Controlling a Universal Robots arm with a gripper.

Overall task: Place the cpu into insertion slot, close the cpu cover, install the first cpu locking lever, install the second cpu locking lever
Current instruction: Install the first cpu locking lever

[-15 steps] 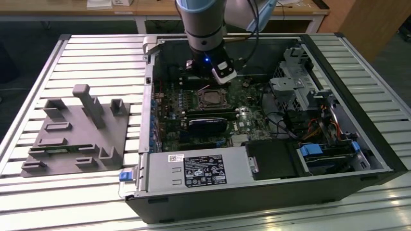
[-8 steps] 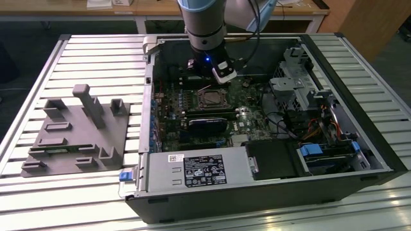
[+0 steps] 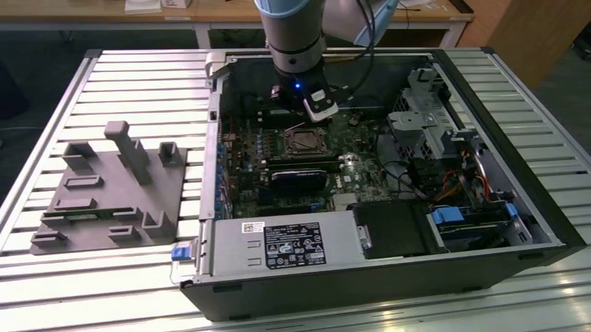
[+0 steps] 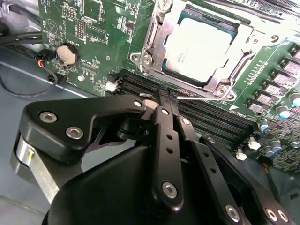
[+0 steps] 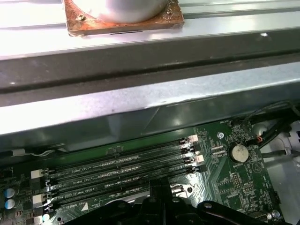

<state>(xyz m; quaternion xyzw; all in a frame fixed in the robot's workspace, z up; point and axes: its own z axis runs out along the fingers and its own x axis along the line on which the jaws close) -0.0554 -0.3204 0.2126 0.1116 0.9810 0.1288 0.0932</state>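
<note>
The cpu [image 4: 199, 44] lies flat in the insertion slot [image 4: 140, 58] on the green board. The silvery cpu cover [image 4: 220, 80] lies down around the chip's edges. In the exterior view the slot [image 3: 303, 142] is in the middle of the open case, and my gripper [image 3: 319, 113] hangs just behind it. In the second wrist view my gripper [image 4: 165, 93] is shut, with nothing seen between the black fingers. A thin metal locking lever [image 4: 206, 99] runs along the slot's near side. Its end is right beside my fingertips; I cannot tell if they touch.
Black memory slots [image 5: 122, 168] and a coin battery [image 5: 239, 152] flank the socket. A long black card [image 3: 300, 176], the power supply [image 3: 286, 245], drive cage [image 3: 416, 117] and cables [image 3: 461, 181] crowd the case. A grey fixture plate [image 3: 111, 197] sits at the exterior view's left.
</note>
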